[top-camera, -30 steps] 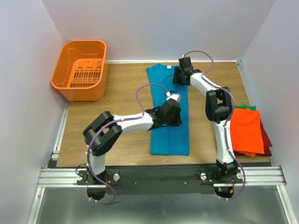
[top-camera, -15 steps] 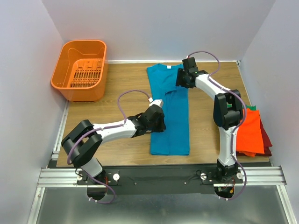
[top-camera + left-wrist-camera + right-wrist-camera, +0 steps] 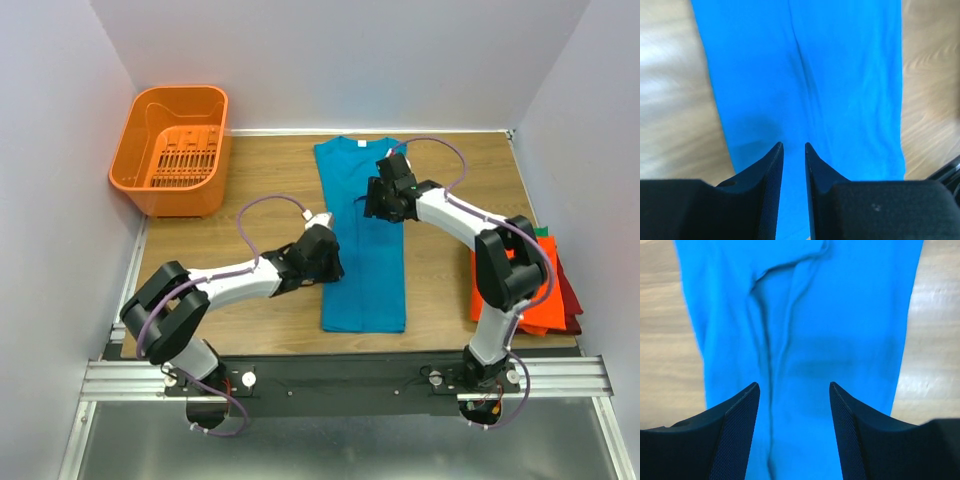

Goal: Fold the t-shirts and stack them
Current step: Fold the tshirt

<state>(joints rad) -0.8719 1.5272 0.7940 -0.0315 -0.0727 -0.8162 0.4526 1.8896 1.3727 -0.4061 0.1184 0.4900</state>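
A teal-blue t-shirt (image 3: 375, 290) lies folded into a long narrow strip down the middle of the table, its small white neck tag (image 3: 357, 146) at the far end. My left gripper (image 3: 325, 265) hovers over the strip's left edge; in the left wrist view (image 3: 792, 145) its jaws stand a narrow gap apart with nothing between them, above the shirt (image 3: 840, 75). My right gripper (image 3: 383, 200) is over the upper part of the strip; in the right wrist view (image 3: 794, 385) it is wide open and empty above creased cloth (image 3: 850, 315). An orange shirt (image 3: 545, 285) lies on top of a stack at the right.
An orange slotted basket (image 3: 170, 150) stands at the far left corner. Under the orange shirt, a green edge (image 3: 543, 232) and a dark red edge (image 3: 572, 300) show. White walls close in the back and both sides.
My left gripper has drawn back from the middle of the shirt to its left edge. My right gripper has come nearer, from the collar end down over the strip. The shirt's upper fold now lies flatter.
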